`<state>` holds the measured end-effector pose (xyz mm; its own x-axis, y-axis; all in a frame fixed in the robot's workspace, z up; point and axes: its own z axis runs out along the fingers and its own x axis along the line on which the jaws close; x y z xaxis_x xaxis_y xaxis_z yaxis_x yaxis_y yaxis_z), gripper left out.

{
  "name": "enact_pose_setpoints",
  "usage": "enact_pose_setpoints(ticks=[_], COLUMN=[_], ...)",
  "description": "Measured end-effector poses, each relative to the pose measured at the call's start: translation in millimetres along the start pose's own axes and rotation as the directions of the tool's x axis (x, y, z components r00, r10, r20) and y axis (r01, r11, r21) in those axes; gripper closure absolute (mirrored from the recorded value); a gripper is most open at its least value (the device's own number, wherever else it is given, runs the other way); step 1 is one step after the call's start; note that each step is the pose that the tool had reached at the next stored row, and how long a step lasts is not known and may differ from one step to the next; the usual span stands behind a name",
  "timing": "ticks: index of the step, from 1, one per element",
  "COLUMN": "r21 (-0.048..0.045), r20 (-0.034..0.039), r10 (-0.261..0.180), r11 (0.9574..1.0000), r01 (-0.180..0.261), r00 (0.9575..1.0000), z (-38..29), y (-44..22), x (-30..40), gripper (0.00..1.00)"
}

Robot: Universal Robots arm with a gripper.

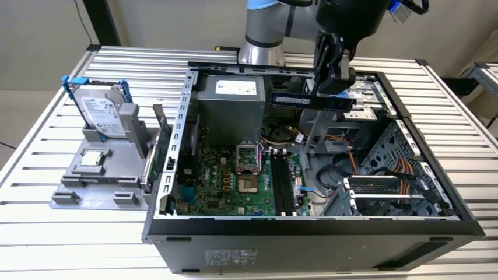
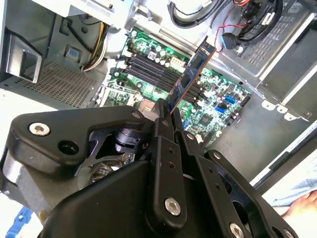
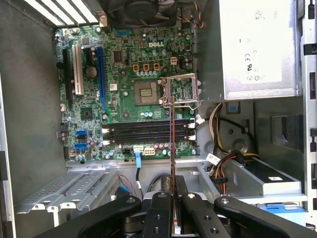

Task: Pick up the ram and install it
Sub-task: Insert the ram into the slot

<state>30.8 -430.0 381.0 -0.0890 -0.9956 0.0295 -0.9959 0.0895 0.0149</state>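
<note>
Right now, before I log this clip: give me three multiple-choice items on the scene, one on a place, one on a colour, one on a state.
1. Where is the ram?
A. seated in a motherboard slot
B. held in the tool above the open computer case
C. lying on the bare table

2. What colour is the carrier bracket around the hard drive?
A. red
B. yellow
C. blue

3. How does the load frame of the CPU socket stand?
A. swung open beside the socket
B. clamped shut over it
C. buried under a heat sink

Answers:
1 B: the exterior view shows the stick gripped in the air over the case.
2 C: the bracket's bars are blue against the silver drive.
3 A: in the first wrist view the frame lies flipped aside, with the socket uncovered.
</note>
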Motion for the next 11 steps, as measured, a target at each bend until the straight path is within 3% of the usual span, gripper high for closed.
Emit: enact_pose_setpoints(ticks=[8,11], r21=[0.0000,-0.0006], r20=[0.0000,0.0002], r10=[0.001,0.020], r11=[1.0000,0.9998], r01=[-0.001,-0.020], r00=[1.0000,0.9998], z=[0.0,0.0], y=[0.0,0.0], x=[0.0,-0.1], gripper=[1.00,1.00])
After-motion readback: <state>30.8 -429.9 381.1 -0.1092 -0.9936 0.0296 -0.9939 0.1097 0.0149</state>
